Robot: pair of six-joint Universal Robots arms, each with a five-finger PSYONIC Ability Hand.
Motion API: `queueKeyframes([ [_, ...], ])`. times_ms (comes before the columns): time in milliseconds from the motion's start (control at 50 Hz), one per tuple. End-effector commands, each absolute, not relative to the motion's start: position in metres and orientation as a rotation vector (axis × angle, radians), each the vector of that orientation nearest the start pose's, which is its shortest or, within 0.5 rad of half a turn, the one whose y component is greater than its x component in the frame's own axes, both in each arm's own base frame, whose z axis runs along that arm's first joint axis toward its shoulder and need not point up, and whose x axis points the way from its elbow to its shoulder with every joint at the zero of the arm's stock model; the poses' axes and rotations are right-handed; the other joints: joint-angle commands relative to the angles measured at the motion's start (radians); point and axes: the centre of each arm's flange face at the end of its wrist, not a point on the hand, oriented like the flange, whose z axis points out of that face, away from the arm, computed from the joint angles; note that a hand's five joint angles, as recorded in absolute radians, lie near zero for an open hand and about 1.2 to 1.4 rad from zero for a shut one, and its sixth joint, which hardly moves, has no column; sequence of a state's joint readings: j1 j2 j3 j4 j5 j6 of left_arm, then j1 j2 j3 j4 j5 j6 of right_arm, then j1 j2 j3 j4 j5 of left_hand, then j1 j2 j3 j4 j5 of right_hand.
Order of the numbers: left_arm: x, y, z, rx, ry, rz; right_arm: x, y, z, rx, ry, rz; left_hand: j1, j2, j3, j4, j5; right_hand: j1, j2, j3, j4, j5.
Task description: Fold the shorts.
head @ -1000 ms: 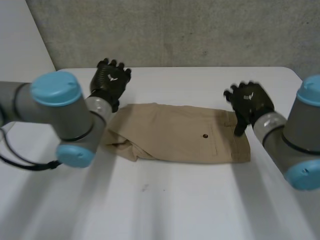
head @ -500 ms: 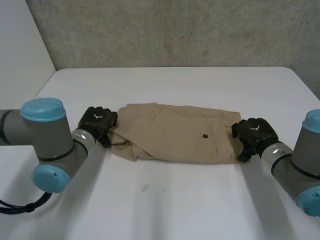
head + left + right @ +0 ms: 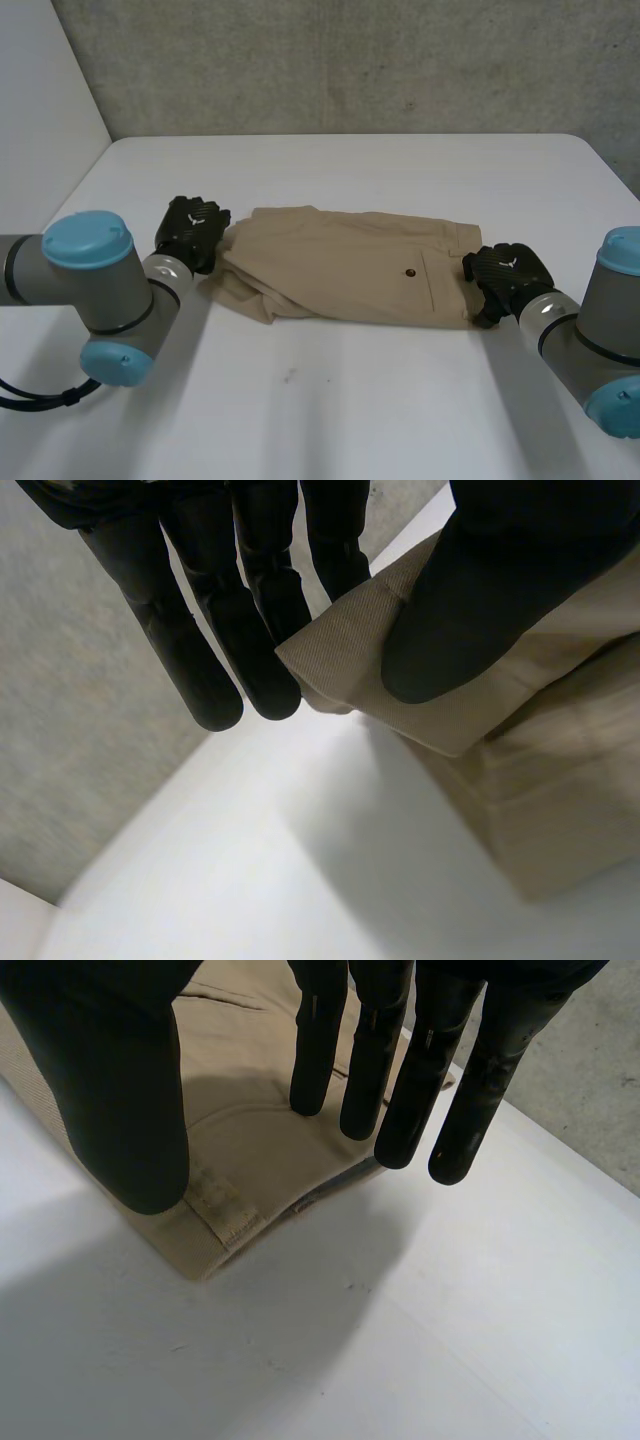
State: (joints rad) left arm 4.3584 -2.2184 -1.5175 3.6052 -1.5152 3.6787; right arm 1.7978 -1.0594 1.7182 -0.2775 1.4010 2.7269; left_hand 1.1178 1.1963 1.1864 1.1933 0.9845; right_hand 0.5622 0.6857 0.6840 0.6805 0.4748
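Shorts (image 3: 350,270): soft, light, limp cloth.
Left hand (image 3: 480,590) pinches left hem corner; right hand (image 3: 110,1080) fingers (image 3: 410,1080) spread, resting on waistband edge.

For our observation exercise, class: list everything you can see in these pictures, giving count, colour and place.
shorts: one, tan, lying across the table's middle
button: one, dark, on the shorts, nearer the right hand
table: one, white, under the shorts
wall: one, grey, behind the table
left arm, right arm: grey with light-blue caps, at the table's sides
left hand: one, black, pinching the shorts' leg end
right hand: one, black, straight fingers resting on the waistband end
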Motion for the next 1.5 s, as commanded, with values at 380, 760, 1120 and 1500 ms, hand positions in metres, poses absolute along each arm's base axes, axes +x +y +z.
queueKeyframes([
  [380, -0.264, -0.307, 0.142, 1.191, 1.756, -1.992, 0.217, -0.29, 0.138, -0.945, 2.374, -1.761, -0.658, -0.736, -0.726, -0.733, -0.699, 0.166, 0.042, 0.044, 0.047, 0.079],
  [760, -0.24, -0.301, 0.168, 0.94, 2.314, -2.1, 0.219, -0.291, 0.113, -0.976, 2.358, -1.735, -0.737, -0.815, -0.806, -0.812, -0.778, 0.539, 0.416, 0.417, 0.421, 0.452],
  [1120, -0.236, -0.297, 0.196, 0.898, 2.249, -2.174, 0.147, -0.328, 0.152, -0.958, 2.545, -1.929, -0.775, -0.853, -0.844, -0.851, -0.816, 0.834, 0.711, 0.712, 0.716, 0.747],
  [1500, -0.25, -0.289, 0.22, 0.865, 2.268, -2.293, 0.287, -0.285, 0.219, -1.459, 1.866, -2.132, -0.866, -0.945, -0.935, -0.942, -0.907, 0.834, 0.711, 0.712, 0.716, 0.747],
])
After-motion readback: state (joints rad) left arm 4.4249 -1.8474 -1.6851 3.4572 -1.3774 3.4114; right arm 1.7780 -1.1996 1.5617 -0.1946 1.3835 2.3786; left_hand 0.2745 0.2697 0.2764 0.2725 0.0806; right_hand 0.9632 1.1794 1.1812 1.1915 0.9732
